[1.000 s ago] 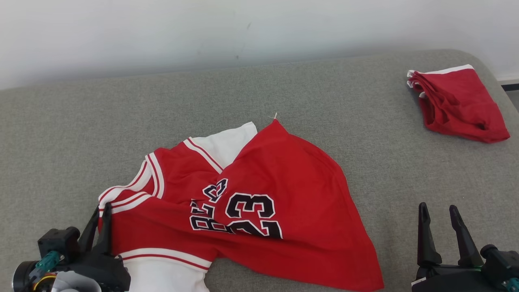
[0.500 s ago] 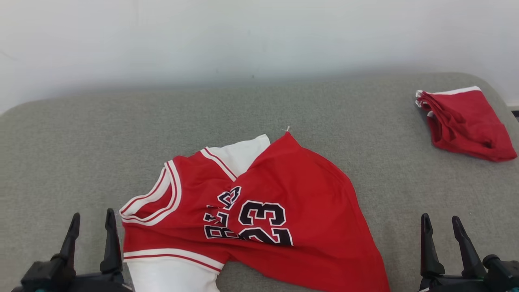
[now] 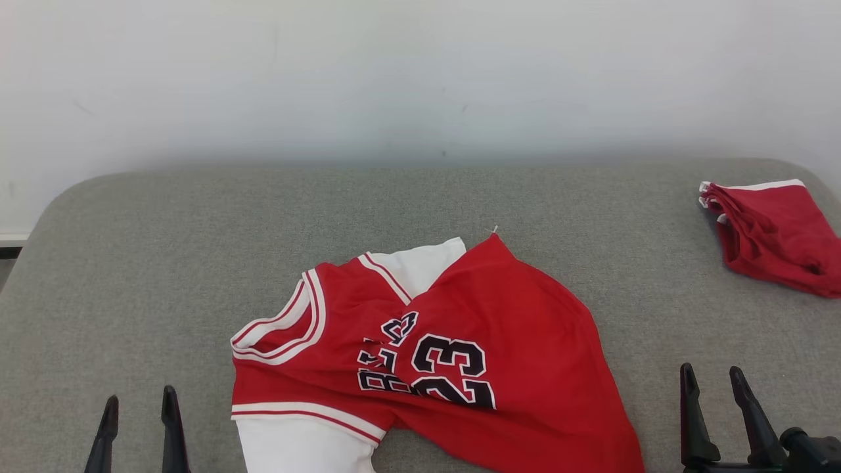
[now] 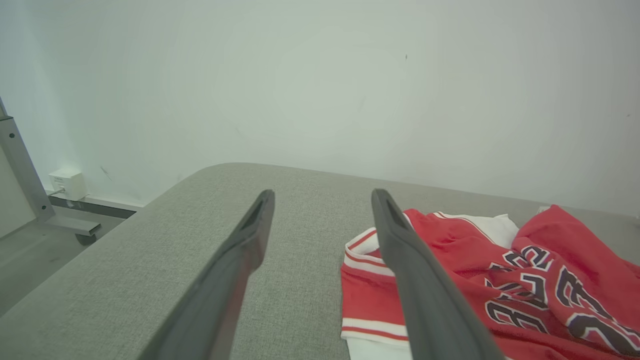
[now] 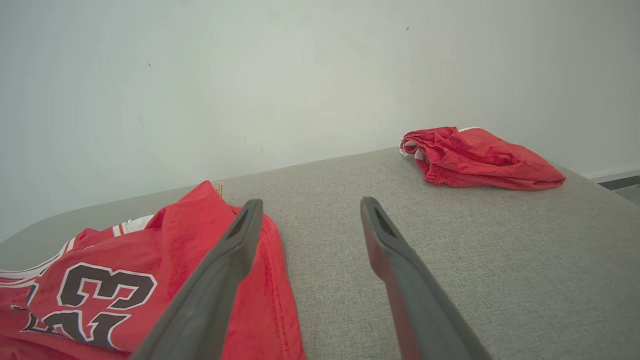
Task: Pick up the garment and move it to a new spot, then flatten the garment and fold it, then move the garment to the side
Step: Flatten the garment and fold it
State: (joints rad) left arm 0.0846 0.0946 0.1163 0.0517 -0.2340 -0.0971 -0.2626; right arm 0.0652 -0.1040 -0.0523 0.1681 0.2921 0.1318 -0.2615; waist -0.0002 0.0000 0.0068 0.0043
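Now left hand and right hand stand wide open, empty, flanking the crumpled jersey; flattening looks next, so you must pinch its folded-over hem.

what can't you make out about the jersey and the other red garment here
Jersey lettering: in the head view a fold of its own red cloth covers part of the word beside the 23.
Jersey's near hem: cut off by the head view's bottom edge.
Second red garment: bunched, and cut by the head view's right edge; its type is unclear.
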